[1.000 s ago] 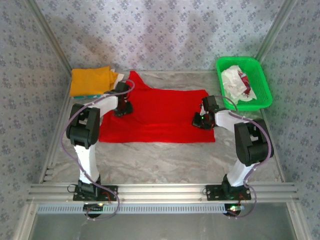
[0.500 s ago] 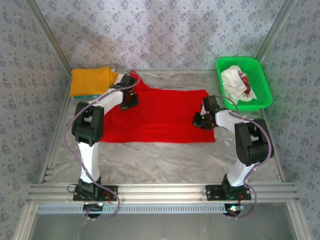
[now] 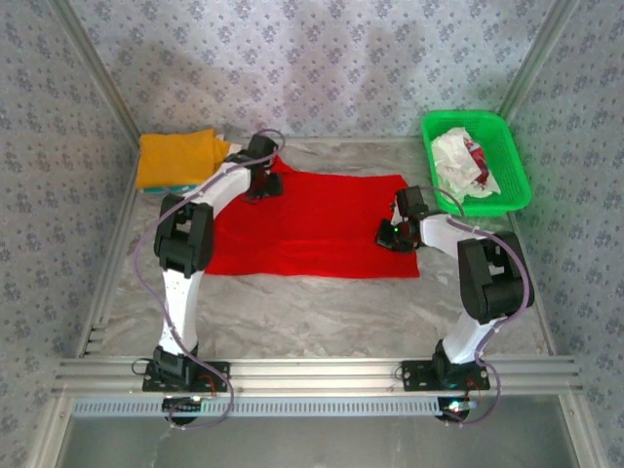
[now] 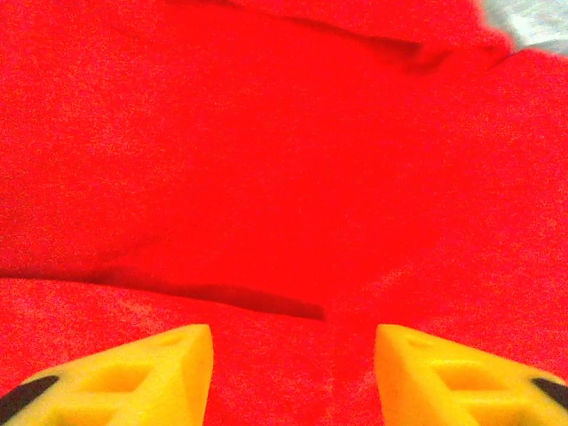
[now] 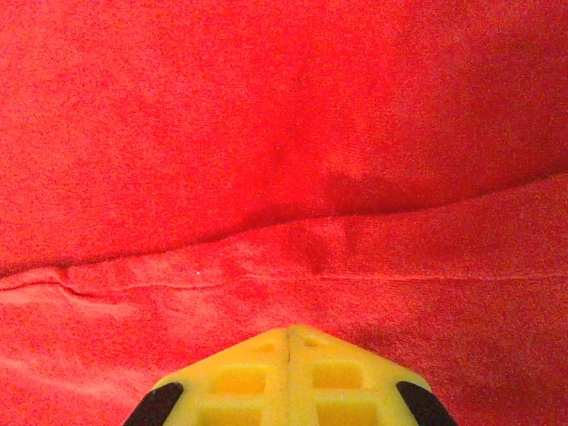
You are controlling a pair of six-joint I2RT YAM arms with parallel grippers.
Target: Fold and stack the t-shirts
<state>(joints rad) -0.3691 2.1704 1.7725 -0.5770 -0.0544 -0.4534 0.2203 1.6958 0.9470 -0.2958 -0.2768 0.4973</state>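
Note:
A bright red t-shirt (image 3: 312, 224) lies spread flat in the middle of the table. My left gripper (image 3: 261, 185) hovers over its far left corner, open, with red cloth (image 4: 284, 160) below and nothing between the yellow fingers (image 4: 160, 373). At the shirt's right edge my right gripper (image 3: 390, 237) is shut. Its fingertips meet over the red cloth (image 5: 284, 133), near a hem line, with no cloth seen between them. A folded orange-yellow t-shirt (image 3: 175, 156) lies at the far left with a teal edge (image 3: 180, 185) under it. A white t-shirt with red marks (image 3: 460, 161) is crumpled in the basket.
The green mesh basket (image 3: 512, 190) stands at the far right corner. Aluminium frame rails (image 3: 312, 370) run along the near edge and both sides. Bare marbled tabletop (image 3: 322, 312) stretches between the red shirt and the arm bases.
My left gripper travelled from the shirt's left side up to its far left corner and opened. The shirt's left edge shifted slightly right and its raised sleeve tip flattened. The right arm stayed put.

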